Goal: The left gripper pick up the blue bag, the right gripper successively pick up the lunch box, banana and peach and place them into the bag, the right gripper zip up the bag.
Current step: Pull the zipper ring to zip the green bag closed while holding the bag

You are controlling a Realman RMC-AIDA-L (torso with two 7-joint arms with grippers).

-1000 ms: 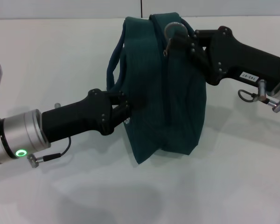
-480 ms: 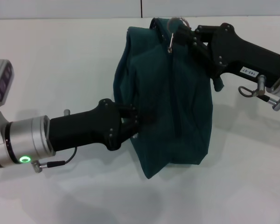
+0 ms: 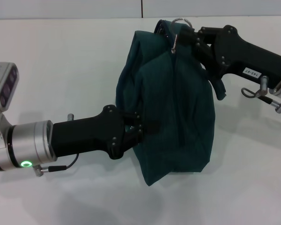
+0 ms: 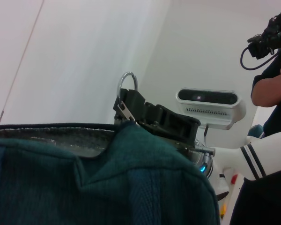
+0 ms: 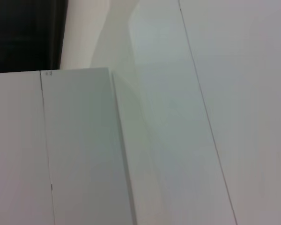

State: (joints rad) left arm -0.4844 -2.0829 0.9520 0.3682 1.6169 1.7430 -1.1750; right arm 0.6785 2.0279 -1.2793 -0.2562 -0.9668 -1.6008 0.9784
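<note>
The blue bag [image 3: 175, 103] hangs bunched between both arms above the white table. My left gripper [image 3: 143, 127] is shut on the fabric of its near left side. At the bag's far top end my right gripper [image 3: 182, 36] is shut on the zip pull, whose metal ring [image 3: 180, 21] sticks out above the fingers. The left wrist view shows the bag's teal fabric [image 4: 107, 187], the ring [image 4: 127, 80] and the right gripper [image 4: 147, 111] behind it. The lunch box, banana and peach are out of view in every frame.
White table [image 3: 61, 61] lies all around the bag, with a wall seam at the back. In the left wrist view a camera on my right arm and a person [image 4: 271, 79] are beyond the bag. The right wrist view shows pale panels and a dark area at the top left.
Both grippers and the bag shifted to the right. The left gripper moved nearer and the right gripper farther, and the bag hangs more stretched between them.
</note>
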